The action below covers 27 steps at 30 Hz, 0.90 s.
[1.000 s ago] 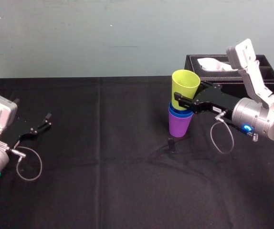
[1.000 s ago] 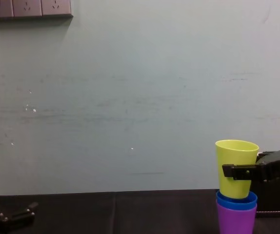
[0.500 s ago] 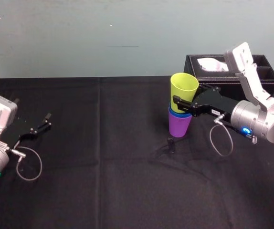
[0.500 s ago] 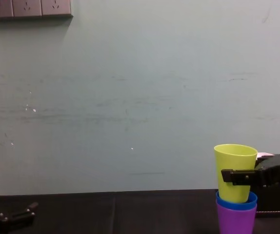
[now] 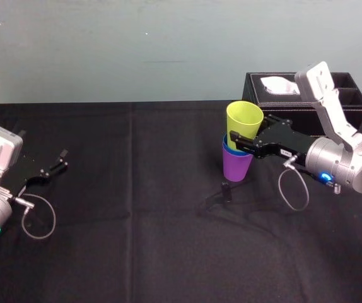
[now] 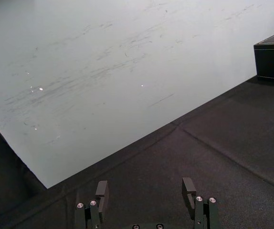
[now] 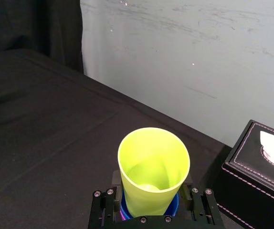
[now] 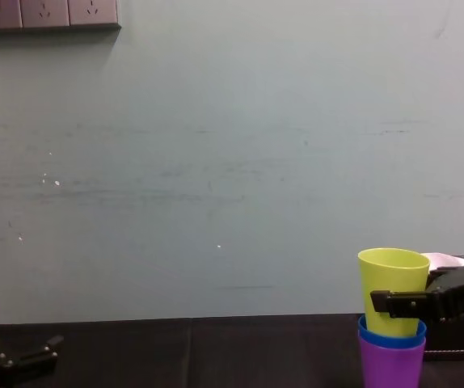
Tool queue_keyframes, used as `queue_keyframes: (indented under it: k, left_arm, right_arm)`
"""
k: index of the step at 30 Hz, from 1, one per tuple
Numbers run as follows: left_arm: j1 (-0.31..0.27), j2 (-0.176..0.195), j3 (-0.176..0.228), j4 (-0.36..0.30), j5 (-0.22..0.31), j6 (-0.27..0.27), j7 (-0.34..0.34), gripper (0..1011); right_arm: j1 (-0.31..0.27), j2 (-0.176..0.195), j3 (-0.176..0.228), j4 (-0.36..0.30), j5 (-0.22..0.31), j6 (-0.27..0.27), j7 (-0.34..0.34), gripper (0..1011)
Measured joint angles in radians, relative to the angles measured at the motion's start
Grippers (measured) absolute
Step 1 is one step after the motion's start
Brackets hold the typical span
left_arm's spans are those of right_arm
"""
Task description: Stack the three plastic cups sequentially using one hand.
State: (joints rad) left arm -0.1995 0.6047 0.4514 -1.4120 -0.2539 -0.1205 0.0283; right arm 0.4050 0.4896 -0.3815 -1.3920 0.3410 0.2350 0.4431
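The purple cup (image 5: 236,166) stands upright on the black cloth with the blue cup (image 5: 226,149) nested in it; just the blue rim (image 8: 390,337) shows above the purple cup (image 8: 390,366). The yellow-green cup (image 5: 244,121) sits partly down inside the blue one, most of its body still above the rim. My right gripper (image 5: 241,139) reaches in from the right and is shut on the yellow-green cup (image 7: 153,167), one finger on each side. My left gripper (image 5: 52,168) hangs open above the cloth at the far left, its fingers (image 6: 102,189) spread with nothing between them.
A black tissue box (image 5: 294,88) stands close behind and to the right of the cups, under the right arm. A small dark object (image 5: 226,191) lies on the cloth just in front of the stack. A pale wall bounds the table's far edge.
My right gripper has come down with the yellow-green cup, sinking it deeper into the blue cup. The left arm has not moved.
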Motion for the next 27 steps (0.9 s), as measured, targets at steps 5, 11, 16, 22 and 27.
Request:
queue_keyframes:
  k: [5, 11, 16, 22, 27]
  left_arm:
    - [0.0, 0.0, 0.0, 0.0, 0.0, 0.0, 0.0, 1010]
    - [0.0, 0.0, 0.0, 0.0, 0.0, 0.0, 0.0, 1010]
    - [0.0, 0.0, 0.0, 0.0, 0.0, 0.0, 0.0, 1010]
    - [0.0, 0.0, 0.0, 0.0, 0.0, 0.0, 0.0, 1010]
    - [0.0, 0.0, 0.0, 0.0, 0.0, 0.0, 0.0, 1010]
  right_arm:
    - [-0.001, -0.002, 0.002, 0.004, 0.0, 0.0, 0.005, 722]
    - [-0.001, -0.002, 0.002, 0.004, 0.001, 0.0, 0.005, 722]
    - [-0.001, -0.002, 0.002, 0.003, 0.001, 0.0, 0.005, 739]
    - [-0.001, -0.002, 0.002, 0.003, 0.002, 0.0, 0.004, 879]
    - [-0.001, -0.001, 0.002, 0.003, 0.002, 0.0, 0.004, 1003]
